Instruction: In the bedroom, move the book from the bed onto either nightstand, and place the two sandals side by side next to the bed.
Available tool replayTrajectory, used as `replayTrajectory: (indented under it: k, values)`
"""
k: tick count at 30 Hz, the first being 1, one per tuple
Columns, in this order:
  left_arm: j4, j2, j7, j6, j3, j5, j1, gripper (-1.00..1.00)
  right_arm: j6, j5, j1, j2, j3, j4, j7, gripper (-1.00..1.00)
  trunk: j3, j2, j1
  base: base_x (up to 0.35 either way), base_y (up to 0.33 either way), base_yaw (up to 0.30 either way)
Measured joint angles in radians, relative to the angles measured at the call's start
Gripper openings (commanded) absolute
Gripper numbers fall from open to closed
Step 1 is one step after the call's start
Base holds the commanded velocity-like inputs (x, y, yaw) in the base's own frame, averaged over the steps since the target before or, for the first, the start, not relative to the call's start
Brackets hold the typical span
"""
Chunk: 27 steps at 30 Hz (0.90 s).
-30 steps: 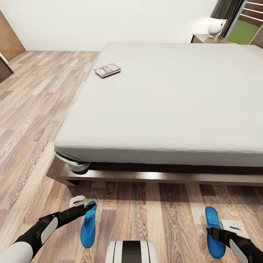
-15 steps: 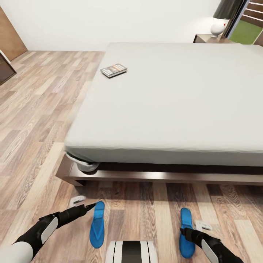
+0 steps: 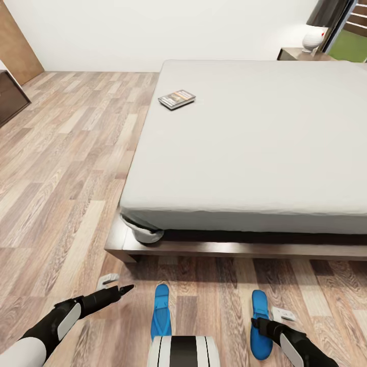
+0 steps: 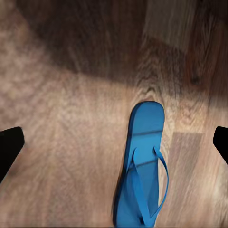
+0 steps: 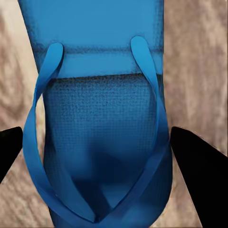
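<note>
The book [image 3: 177,99] lies near the left edge of the bed [image 3: 255,148], on its grey mattress. One blue sandal [image 3: 161,312] rests on the wood floor in front of the bed's foot. My left gripper [image 3: 125,289] hovers open just left of it, and this sandal [image 4: 142,171] lies past the spread fingers in the left wrist view. The other sandal [image 3: 259,303] is further right, with my right gripper [image 3: 261,324] shut on its sides. Its straps [image 5: 99,142] lie between the two fingertips. A nightstand [image 3: 298,52] stands at the bed's far right corner.
A white lamp [image 3: 313,38] sits on the nightstand by the window. The bed's dark wooden frame [image 3: 214,248] juts out low over the floor. Dark furniture [image 3: 10,97] and a brown door [image 3: 18,48] stand at the far left. My base [image 3: 183,351] is between the sandals.
The view has shifted so the bed sits further right in it. My right gripper has carried its sandal leftward, closer to the other sandal. The left gripper holds its pose.
</note>
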<state>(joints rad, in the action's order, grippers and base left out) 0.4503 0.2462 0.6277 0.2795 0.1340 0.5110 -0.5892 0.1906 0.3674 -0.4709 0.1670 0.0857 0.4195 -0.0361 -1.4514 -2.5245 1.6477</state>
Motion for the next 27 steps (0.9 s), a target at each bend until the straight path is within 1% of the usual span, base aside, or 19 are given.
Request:
replayTrajectory:
  k: [1, 2, 3, 4, 6, 11, 27]
  values:
    - [0.000, 0.000, 0.000, 0.000, 0.000, 0.000, 0.000, 1.00, 0.000, -0.002, 0.000, -0.011, -0.002, 0.002, 0.071, -1.00, 0.000, 0.000, 0.000, 0.084, 0.320, 0.000]
    - [0.000, 0.000, 0.000, 0.000, 0.000, 0.000, 0.000, 1.00, -0.001, -0.004, 0.000, -0.018, -0.003, 0.002, 0.122, -1.00, 0.000, 0.000, 0.000, 0.084, 0.320, 0.000]
    - [0.000, 0.000, 0.000, 0.000, 0.000, 0.000, 0.000, 1.00, -0.001, -0.004, 0.000, -0.024, -0.003, 0.003, 0.197, -1.00, 0.000, 0.000, 0.000, 0.084, 0.320, 0.000]
    - [0.000, 0.000, 0.000, 0.000, 0.000, 0.000, 0.000, 1.00, -0.001, -0.002, 0.000, -0.026, -0.002, 0.003, 0.230, -1.00, 0.000, 0.000, 0.000, 0.084, 0.320, 0.000]
    - [0.000, 0.000, 0.000, 0.000, 0.000, 0.000, 0.000, 1.00, -0.002, -0.001, 0.000, -0.029, -0.002, 0.004, 0.263, -1.00, 0.000, 0.000, 0.000, 0.084, 0.320, 0.000]
    - [0.000, 0.000, 0.000, 0.000, -0.001, 0.000, 0.000, 1.00, -0.002, 0.000, 0.000, -0.030, -0.002, 0.004, 0.285, -1.00, 0.000, 0.000, 0.000, 0.075, 0.320, 0.000]
    - [0.000, 0.000, 0.001, 0.003, -0.003, 0.000, 0.000, 1.00, -0.002, 0.000, 0.000, -0.032, -0.001, 0.004, 0.286, -1.00, 0.000, 0.000, 0.000, 0.005, 0.321, 0.000]
